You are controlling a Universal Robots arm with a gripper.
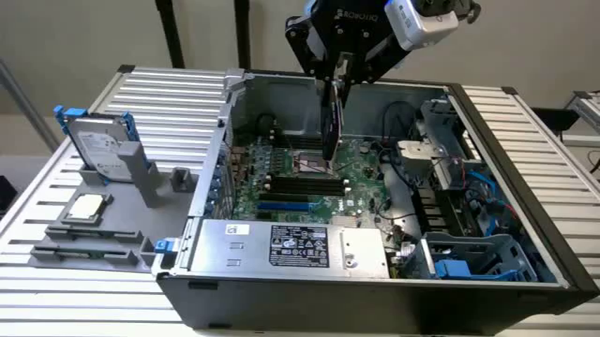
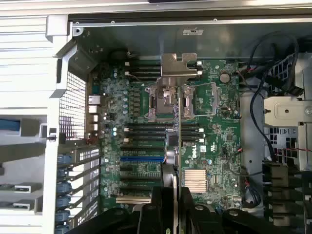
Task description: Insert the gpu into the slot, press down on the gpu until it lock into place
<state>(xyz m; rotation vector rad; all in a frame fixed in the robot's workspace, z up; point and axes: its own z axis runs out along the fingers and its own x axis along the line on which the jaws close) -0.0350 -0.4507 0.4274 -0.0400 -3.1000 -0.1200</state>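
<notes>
- Open on top: case (image 1: 208, 140) on its side, straight drop to board (image 1: 361, 165).
- Hemmed at the exterior view's right by drive cage (image 1: 440, 140) and black cables (image 1: 401, 116), both standing higher than the board.
- Blocked along the near edge by grey supply box (image 1: 291, 246), taller than the slots.
- Walled at the exterior view's left by perforated rear panel (image 2: 73, 107), near the end of blue slot (image 2: 141, 158).
- Low ground around that slot: flat RAM slots (image 2: 163, 130), finned heatsink (image 2: 199, 178) near.
- Occupying mid-air over the socket area: gpu (image 1: 330, 133), edge-down, clamped in gripper (image 1: 336, 84), with free room on both faces.
</notes>
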